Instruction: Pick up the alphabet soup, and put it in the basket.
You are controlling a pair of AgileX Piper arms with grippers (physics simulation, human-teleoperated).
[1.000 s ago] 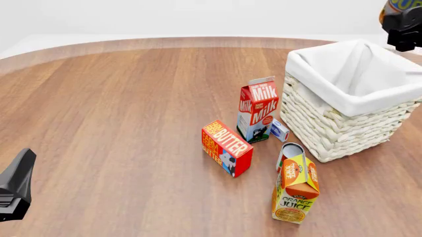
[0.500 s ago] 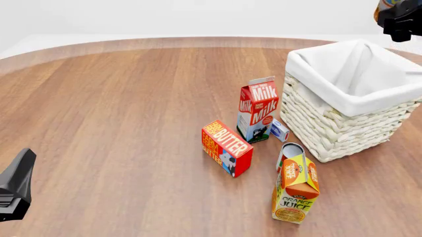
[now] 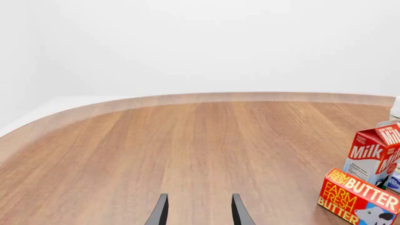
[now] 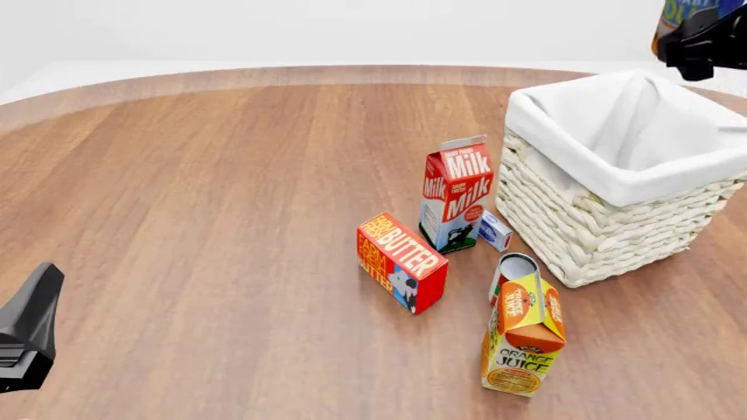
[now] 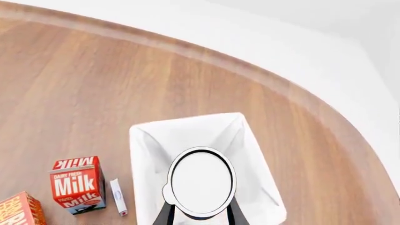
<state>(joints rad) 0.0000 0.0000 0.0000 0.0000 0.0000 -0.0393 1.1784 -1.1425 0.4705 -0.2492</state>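
Observation:
The alphabet soup (image 4: 673, 14) hangs high at the far right of the front view, its blue and orange label just showing above my right gripper (image 4: 704, 42), which is shut on it. In the right wrist view the can's silver-white lid (image 5: 201, 182) sits between the two dark fingers (image 5: 164, 214), directly over the basket's white cloth lining (image 5: 145, 154). The basket (image 4: 607, 229), woven and cream-white, stands on the table at the right, below the can. My left gripper (image 4: 26, 337) rests low at the near left, open (image 3: 198, 214) and holding nothing.
A milk carton (image 4: 457, 191) stands just left of the basket with a small box (image 4: 495, 231) between them. A butter box (image 4: 401, 261) lies in front of the milk. An orange juice carton (image 4: 524, 337) stands nearer, with a red-and-white can (image 4: 512, 269) behind it.
My right gripper has carried the can a little to the left, further over the basket's far right corner. The left arm has stayed still.

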